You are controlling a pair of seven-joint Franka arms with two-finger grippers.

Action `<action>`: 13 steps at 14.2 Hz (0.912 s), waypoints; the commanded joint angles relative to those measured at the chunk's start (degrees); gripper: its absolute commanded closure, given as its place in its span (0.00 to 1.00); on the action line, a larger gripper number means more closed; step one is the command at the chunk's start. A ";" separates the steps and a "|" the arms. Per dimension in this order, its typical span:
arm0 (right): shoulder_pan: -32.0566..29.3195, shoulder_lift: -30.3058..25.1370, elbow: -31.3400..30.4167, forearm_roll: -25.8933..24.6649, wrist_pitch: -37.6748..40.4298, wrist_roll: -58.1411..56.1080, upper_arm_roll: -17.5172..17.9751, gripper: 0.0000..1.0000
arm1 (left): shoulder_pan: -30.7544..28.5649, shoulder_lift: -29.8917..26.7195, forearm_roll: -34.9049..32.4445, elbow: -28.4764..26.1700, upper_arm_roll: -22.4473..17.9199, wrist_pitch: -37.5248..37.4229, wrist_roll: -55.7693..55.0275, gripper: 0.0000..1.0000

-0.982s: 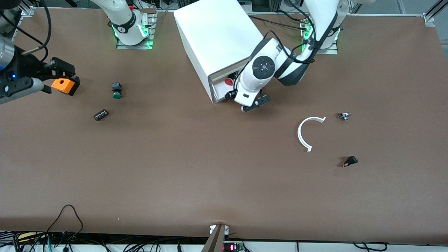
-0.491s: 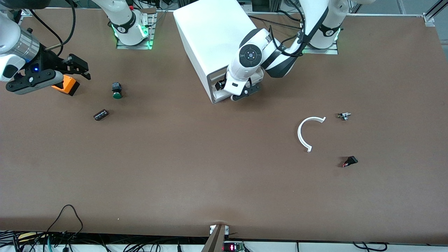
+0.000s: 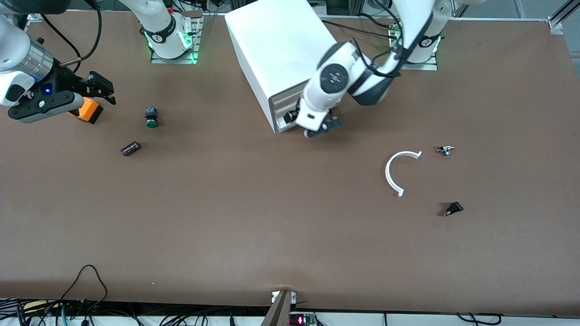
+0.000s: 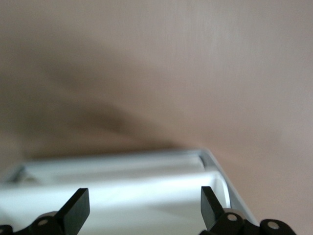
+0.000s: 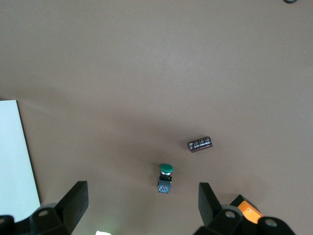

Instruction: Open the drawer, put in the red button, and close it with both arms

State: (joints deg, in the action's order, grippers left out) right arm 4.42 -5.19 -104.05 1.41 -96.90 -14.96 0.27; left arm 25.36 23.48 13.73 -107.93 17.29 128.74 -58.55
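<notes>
The white cabinet (image 3: 281,50) stands between the arm bases, its drawer fronts facing the front camera. The drawer (image 3: 284,108) looks pushed in almost flush, and the left hand covers part of it. My left gripper (image 3: 319,129) is open just in front of the drawers. In the left wrist view, its fingers (image 4: 78,210) frame the white drawer front (image 4: 142,196). The red button is hidden. My right gripper (image 3: 102,88) hangs open and empty over the table at the right arm's end, by an orange block (image 3: 86,110).
A green-capped button (image 3: 151,117) and a black cylinder (image 3: 131,148) lie near the orange block; both show in the right wrist view, the button (image 5: 166,177) and the cylinder (image 5: 200,144). A white C-shaped ring (image 3: 396,172), a small metal part (image 3: 446,150) and a black red-tipped part (image 3: 453,208) lie toward the left arm's end.
The left hand moved against the cabinet front and the drawer went in; the red button seen in it before no longer shows. The hand then drew back slightly. The right gripper shifted over the orange block.
</notes>
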 commanded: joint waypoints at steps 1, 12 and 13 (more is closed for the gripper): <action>-0.46 -0.35 1.74 -1.50 0.13 -0.07 0.61 0.00 | -4.60 -2.47 0.33 0.96 -2.96 -5.67 11.31 0.00; -0.90 1.50 4.74 -2.03 1.36 0.36 0.26 0.00 | -22.53 -12.48 -7.21 5.97 -12.02 -28.52 46.31 0.00; -0.90 1.59 4.74 -1.94 1.36 0.54 0.26 0.00 | -23.76 -12.93 -8.79 7.72 -12.02 -31.06 47.90 0.00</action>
State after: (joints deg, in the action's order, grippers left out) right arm 4.10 -4.62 -101.12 -0.11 -96.80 -14.96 0.05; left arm 3.86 12.98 7.78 -102.06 4.89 102.05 -14.27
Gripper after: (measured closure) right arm 0.000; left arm 0.000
